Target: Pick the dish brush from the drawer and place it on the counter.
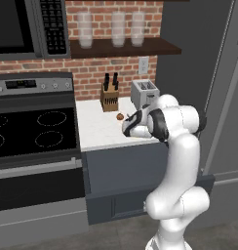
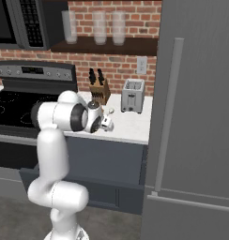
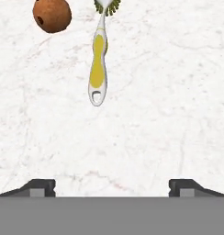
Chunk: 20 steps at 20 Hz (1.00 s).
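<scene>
The dish brush (image 3: 98,64) lies flat on the white counter (image 3: 159,101), its yellow handle pointing toward me and its bristled head at the top edge of the hand view. My gripper (image 3: 112,187) hovers just above the counter, open, with its fingertips (image 3: 40,186) wide apart and nothing between them; the brush rests clear of them. In the left base view the gripper (image 1: 127,127) hangs over the counter (image 1: 99,129) near its front edge. Below, the dark grey drawer (image 1: 123,205) stands pulled out, also visible in the right base view as the drawer (image 2: 81,190).
A small round brown item (image 3: 51,15) sits beside the brush head. A knife block (image 1: 109,97) and a toaster (image 1: 144,93) stand at the back of the counter. The black stove (image 1: 33,129) is to the left, the tall grey fridge (image 2: 196,117) to the right.
</scene>
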Available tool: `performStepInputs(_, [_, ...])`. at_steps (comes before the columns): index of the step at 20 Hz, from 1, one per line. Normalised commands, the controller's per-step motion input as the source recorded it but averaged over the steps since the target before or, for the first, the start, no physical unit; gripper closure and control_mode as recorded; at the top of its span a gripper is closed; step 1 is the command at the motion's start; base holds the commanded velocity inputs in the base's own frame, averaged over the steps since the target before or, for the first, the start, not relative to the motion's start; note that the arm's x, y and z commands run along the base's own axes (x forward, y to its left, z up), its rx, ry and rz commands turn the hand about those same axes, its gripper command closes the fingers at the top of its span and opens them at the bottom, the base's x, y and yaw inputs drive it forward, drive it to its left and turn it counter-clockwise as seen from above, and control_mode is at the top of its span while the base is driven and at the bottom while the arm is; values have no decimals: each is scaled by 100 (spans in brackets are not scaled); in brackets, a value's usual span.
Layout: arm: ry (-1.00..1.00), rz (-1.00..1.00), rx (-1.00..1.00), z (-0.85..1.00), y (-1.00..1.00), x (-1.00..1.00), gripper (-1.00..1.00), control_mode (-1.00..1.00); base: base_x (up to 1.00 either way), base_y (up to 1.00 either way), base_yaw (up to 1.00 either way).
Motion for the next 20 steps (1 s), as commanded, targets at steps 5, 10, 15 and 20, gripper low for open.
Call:
performStepInputs(5, [-1, 0, 0, 76, 0, -98, -100, -100, 0, 0, 0])
performStepInputs(10, [3, 0, 0, 100, -1, -58, -100, -100, 0, 0, 0])
performStepInputs(15, [18, 0, 0, 100, 0, -49, -100, -100, 0, 0, 0])
performStepInputs(20, [20, 0, 0, 100, 0, -53, -100, -100, 0, 0, 0])
